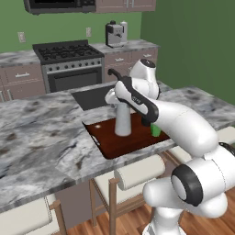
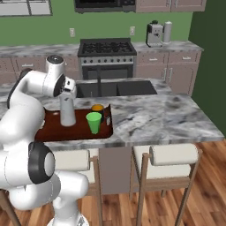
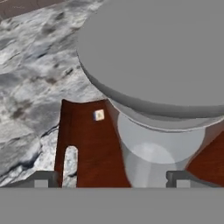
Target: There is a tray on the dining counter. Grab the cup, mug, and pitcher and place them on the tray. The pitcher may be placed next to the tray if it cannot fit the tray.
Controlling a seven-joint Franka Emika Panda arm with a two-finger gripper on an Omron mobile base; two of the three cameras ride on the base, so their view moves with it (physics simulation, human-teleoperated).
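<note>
Pitcher upright on tray; cup, mug beside it. Pincer open, fingers to one side of pitcher, apart.

The arm rises from the base, bends at a raised elbow and reaches forward, wrist turned so the hand points forward and down at a slant. The gripper sits low, its two dark fingertips spread wide apart, one at each side in the hand view. Jaws are open, gripping nothing. From the base views the hand reaches out in front of the wrist joint.
</note>
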